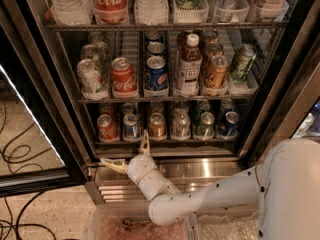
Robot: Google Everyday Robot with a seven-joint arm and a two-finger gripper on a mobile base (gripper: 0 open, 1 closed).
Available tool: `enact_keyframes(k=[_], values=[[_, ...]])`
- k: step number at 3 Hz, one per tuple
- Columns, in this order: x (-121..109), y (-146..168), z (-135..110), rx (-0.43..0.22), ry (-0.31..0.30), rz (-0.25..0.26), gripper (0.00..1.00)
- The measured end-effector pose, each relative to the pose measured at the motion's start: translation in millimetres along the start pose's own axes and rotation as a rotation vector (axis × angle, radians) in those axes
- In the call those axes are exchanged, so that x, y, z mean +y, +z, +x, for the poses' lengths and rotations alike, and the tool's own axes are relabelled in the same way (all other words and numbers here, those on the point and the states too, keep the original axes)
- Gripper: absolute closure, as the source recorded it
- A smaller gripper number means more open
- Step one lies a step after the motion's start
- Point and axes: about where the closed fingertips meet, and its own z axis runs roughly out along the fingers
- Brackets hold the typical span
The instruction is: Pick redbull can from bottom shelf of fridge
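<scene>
The fridge (30, 74) stands open, its black frame around wire shelves of drinks. On the bottom shelf (165, 140) a row of small cans stands in lanes. The redbull can (131, 126), slim, blue and silver, is second from the left, between a red can (106, 127) and an orange can (156, 125). My gripper (125, 154) is open in front of the ribbed steel base, just below the shelf's front edge. One finger (145, 144) points up toward the gap between the redbull and orange cans; the other finger (112, 165) points left.
The middle shelf holds a Coca-Cola can (123, 76), a Pepsi can (156, 74), a brown tea bottle (189, 66) and more cans. The open glass door (30, 149) stands at the left. Cables (15, 149) lie on the floor. A clear bin (130, 226) sits below my arm.
</scene>
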Motion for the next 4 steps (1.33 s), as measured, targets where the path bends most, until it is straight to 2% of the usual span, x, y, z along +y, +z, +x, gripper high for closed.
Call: enact_keyframes(k=[1, 3, 4], values=[[-19.7, 3.4, 18.7, 0.019, 0.020, 0.055, 0.00], [-19.7, 3.4, 18.6, 0.019, 0.020, 0.055, 0.04], [-19.7, 3.5, 18.6, 0.019, 0.020, 0.055, 0.19]])
